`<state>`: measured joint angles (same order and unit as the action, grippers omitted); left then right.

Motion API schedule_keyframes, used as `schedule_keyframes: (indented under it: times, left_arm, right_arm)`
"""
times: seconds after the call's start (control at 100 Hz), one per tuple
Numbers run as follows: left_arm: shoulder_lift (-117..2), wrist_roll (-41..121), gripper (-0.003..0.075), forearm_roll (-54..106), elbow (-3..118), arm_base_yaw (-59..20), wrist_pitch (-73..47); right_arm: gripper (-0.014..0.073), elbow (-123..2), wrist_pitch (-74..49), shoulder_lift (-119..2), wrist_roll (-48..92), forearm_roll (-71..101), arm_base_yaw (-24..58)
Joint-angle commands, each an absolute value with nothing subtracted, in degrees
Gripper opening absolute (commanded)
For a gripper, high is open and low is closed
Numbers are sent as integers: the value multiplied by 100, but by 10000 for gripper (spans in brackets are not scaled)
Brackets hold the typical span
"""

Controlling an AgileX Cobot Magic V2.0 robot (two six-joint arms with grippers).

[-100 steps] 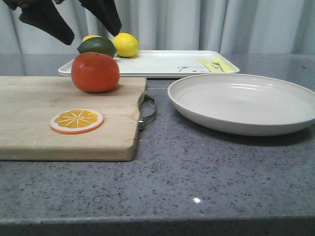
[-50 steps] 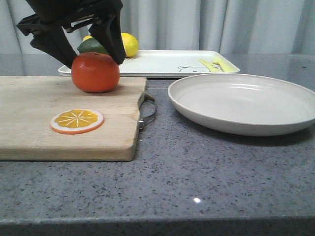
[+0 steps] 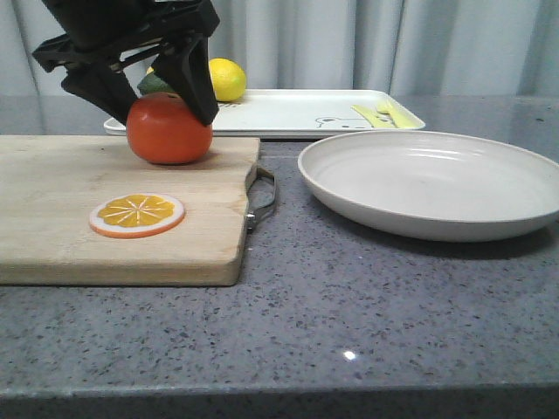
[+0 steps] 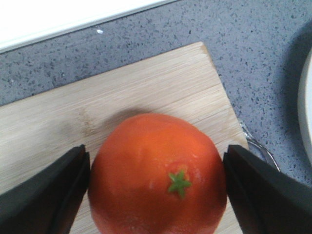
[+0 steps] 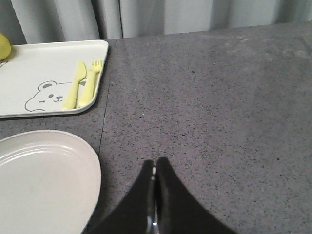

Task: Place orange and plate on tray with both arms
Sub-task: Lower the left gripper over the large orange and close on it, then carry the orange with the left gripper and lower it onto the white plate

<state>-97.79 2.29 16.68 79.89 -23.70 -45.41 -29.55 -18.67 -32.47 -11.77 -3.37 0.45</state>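
left gripper (image 3: pixel 157 109) hangs low over the orange (image 3: pixel 169 128), its two black fingers (image 4: pixel 46 195) spread wide with one on each side of the fruit; in the left wrist view both pads sit right beside the skin, and whether they touch it cannot be told. the orange rests on the wooden cutting board (image 3: pixel 105 209), near the board's far right corner, close to its edge. its skin is glossy and deep orange-red, its shape round and slightly flattened, with a small green star of a stem on top. a flat orange slice (image 3: pixel 136 215) with a white rim lies on the board nearer the camera, well apart from the fruit. the board is pale, straight-grained wood with a metal handle (image 3: pixel 260 196) on its right end, and a strip of bare speckled grey countertop (image 3: pixel 349 297) runs between that handle and the plate (image 3: pixel 432 182).

the plate is wide, shallow, off-white and matte, with a raised rim, and it sits on the counter just in front of the tray (image 3: pixel 288 112). the tray is a long white rectangle with a low rim, a faint bear drawing and yellow cutlery print; most of its surface is open, with a yellow lemon (image 3: pixel 224 78) and a dark green fruit (image 3: pixel 154 84) at its left end.

right gripper (image 5: pixel 155 195) has its fingers pressed together on nothing, above bare counter just beside the plate's rim.
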Motion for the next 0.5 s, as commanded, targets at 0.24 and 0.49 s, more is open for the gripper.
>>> schedule_keyframes:
  times: [0.24, 0.49]
  left_arm:
    - [-9550, 238, 400, 1779, 8783, -2624, -4620]
    - [-9824, 238, 400, 1779, 9169, -3509, -4608]
  right_arm:
    - [-60, -3160, -1419, -3299, -1170, -341, 48]
    - [-60, -3160, -1419, -3299, -1170, -341, 48]
